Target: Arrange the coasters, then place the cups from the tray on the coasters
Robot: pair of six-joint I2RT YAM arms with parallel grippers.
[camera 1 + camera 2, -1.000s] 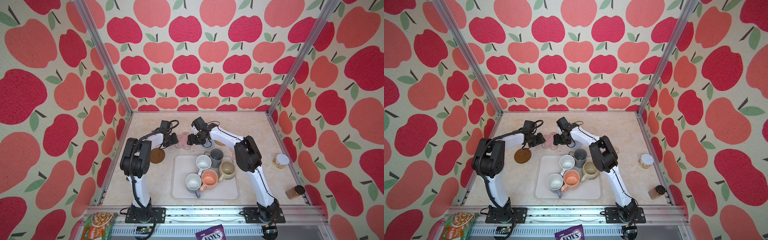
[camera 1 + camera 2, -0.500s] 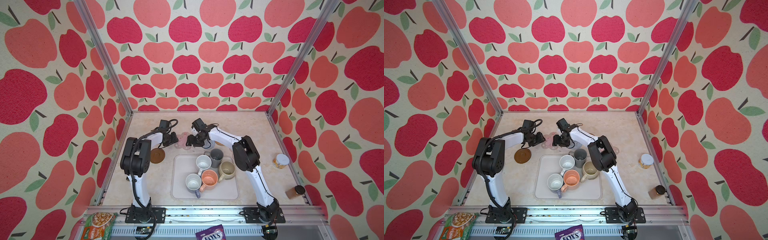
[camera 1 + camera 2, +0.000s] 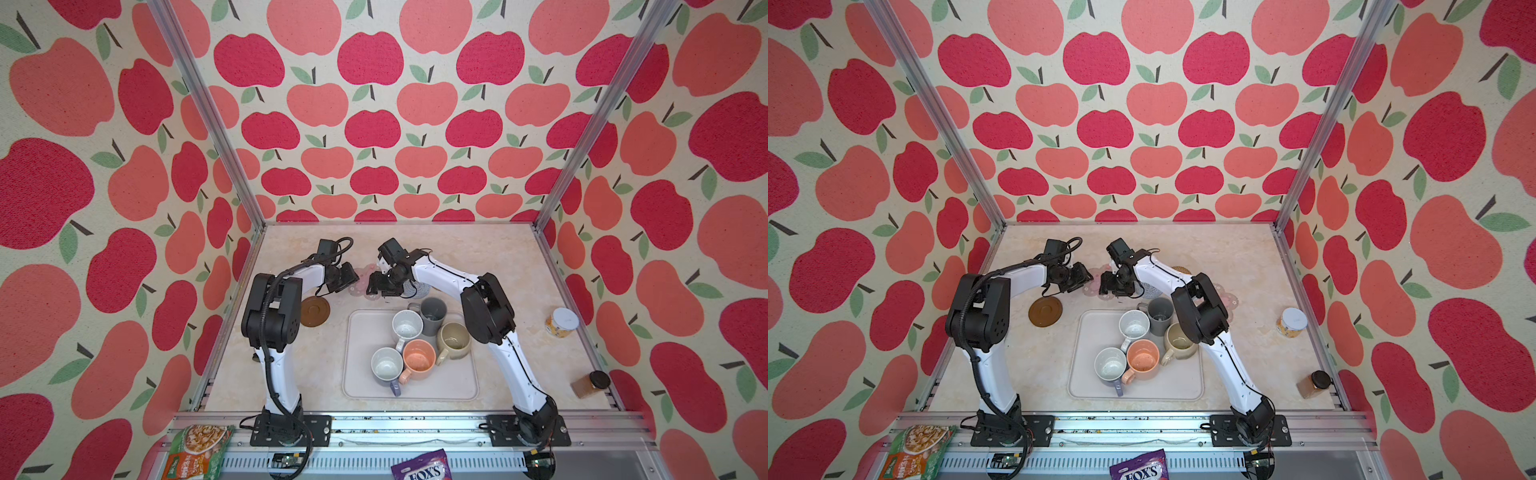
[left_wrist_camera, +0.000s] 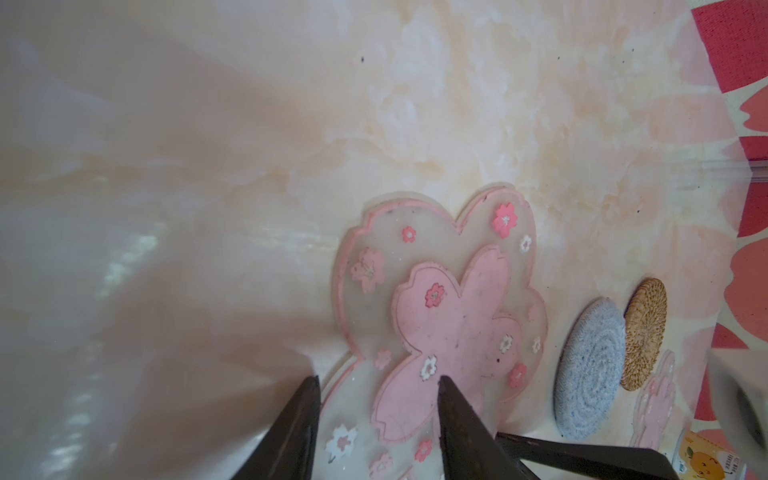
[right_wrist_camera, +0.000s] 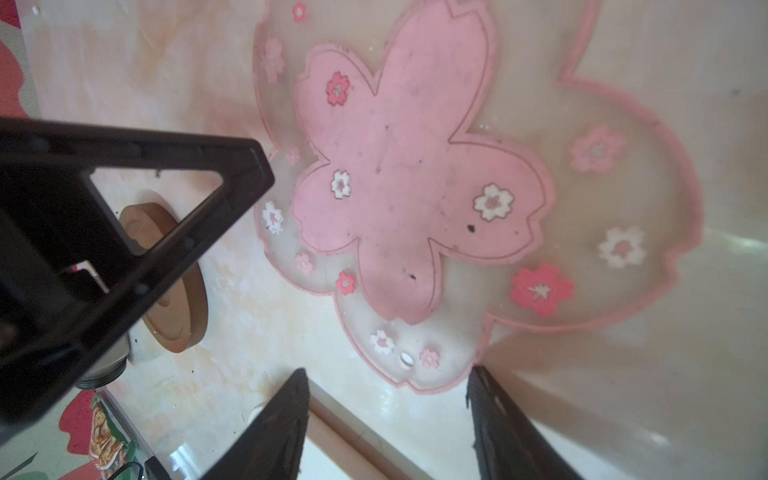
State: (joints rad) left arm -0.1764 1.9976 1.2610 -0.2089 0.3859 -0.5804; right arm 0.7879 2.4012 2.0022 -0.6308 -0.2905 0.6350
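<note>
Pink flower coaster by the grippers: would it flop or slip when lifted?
The pink flower coaster looks thin and translucent like soft silicone, so probably floppy and light. It lies flat on the smooth table, so likely hard to pinch.

Left arm and right arm bowed inward, left fingers and right fingers parted, tips seemingly close together

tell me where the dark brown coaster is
In both top views the dark brown coaster lies on the table left of the tray, near the left gripper.
</note>
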